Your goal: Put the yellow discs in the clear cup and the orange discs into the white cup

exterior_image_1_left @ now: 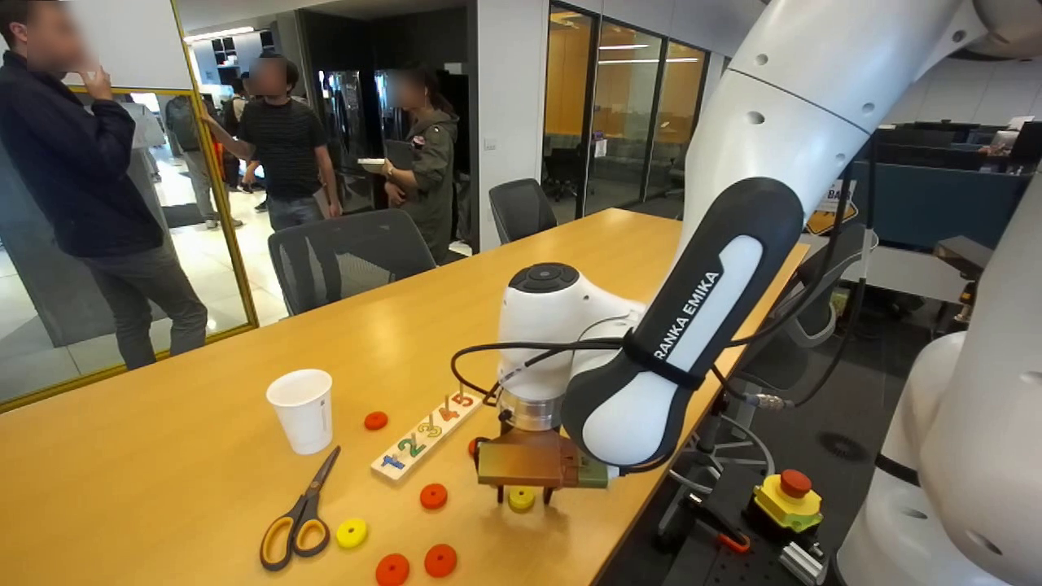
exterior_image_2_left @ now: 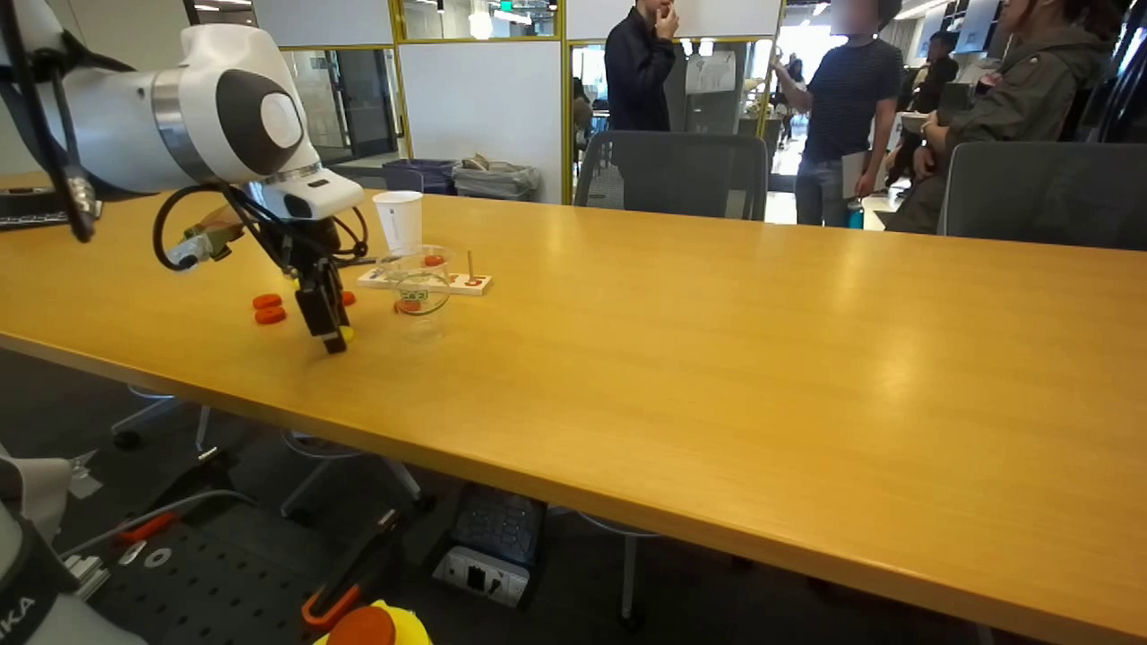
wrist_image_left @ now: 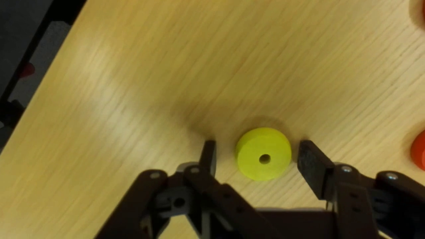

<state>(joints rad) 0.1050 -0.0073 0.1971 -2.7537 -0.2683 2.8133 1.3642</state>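
The tool (wrist_image_left: 257, 146) is positioned low over the counter (exterior_image_1_left: 163, 456), with its two dark fingers (wrist_image_left: 310, 166) apart on either side of a yellow disc (wrist_image_left: 264, 146). The disc lies flat, centre hole visible. In the wrist view, the finger toward the right edge stands just beside the disc; a wider gap separates the disc from the opposite finger. In an exterior view, a further yellow disc (exterior_image_1_left: 345, 535) lies just beside the handles of the scissors (exterior_image_1_left: 309, 498), whose tips point toward the base of the white cup (exterior_image_1_left: 301, 415). The white cup stands upright, well apart from the tool. A number strip (exterior_image_1_left: 441, 430) with coloured numerals and upright pegs lies between the white cup and the tool. Five orange discs (exterior_image_1_left: 428, 498) are visible: one between the white cup and the strip, one near the strip's lower end, two side by side closest to the camera, and one partly hidden by the tool. The clear cup (exterior_image_2_left: 417, 291) stands on the counter near the tool; orange shows through its wall, and whether this is inside or behind cannot be determined.
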